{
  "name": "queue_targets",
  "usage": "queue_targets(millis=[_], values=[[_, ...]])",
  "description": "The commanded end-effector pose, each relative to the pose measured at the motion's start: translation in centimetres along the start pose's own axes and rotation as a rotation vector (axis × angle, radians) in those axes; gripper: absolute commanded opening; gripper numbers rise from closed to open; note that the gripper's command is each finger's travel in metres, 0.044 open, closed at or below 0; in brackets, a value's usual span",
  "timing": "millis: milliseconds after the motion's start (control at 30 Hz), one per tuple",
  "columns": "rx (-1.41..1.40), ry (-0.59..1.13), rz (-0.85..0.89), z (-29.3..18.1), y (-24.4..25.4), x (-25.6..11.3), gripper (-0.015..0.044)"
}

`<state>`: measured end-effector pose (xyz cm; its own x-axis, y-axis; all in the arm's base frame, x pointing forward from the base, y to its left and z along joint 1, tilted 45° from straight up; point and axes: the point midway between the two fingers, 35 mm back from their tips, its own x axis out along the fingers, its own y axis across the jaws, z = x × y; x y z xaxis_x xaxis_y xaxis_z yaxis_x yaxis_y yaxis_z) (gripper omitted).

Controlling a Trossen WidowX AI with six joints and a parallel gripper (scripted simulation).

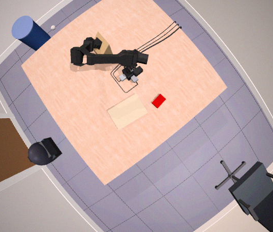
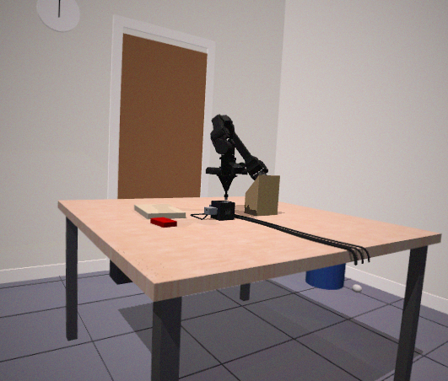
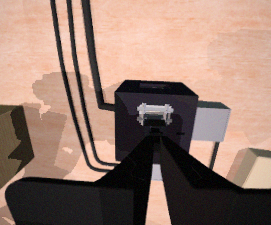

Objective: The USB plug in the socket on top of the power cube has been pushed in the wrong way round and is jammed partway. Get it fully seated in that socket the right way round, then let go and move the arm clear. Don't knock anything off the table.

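The black power cube (image 2: 228,212) (image 3: 130,119) stands on the table. On its top the wrist view shows a bright silver socket rim (image 3: 155,107). My gripper (image 2: 225,193) (image 3: 155,142) points straight down over the cube's top, its fingers nearly together and shut on the small dark USB plug (image 2: 225,196) (image 3: 155,130). Most of the plug is hidden by the fingertips. It is right at the cube's top by the socket; whether its tip is inside, and which way round it is, I cannot tell.
Two light grey plugs (image 1: 122,77) (image 1: 134,79) sit in the cube's sides, with black cables (image 1: 159,42) running over the table edge. A tan wedge-shaped block (image 2: 268,195) stands near the arm. A cream flat board (image 1: 127,111) and a red block (image 1: 159,100) lie on the table.
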<state>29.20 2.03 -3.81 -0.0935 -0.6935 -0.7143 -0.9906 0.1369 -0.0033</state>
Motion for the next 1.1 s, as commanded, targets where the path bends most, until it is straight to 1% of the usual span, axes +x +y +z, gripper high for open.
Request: queue_targets(millis=[0, 1067], values=[[0.008, 0.003, -0.004, -0.03, -0.06, 0.08, 0.0000], [0.023, 0.003, -0.004, -0.08, -0.12, 0.46, 0.0000]])
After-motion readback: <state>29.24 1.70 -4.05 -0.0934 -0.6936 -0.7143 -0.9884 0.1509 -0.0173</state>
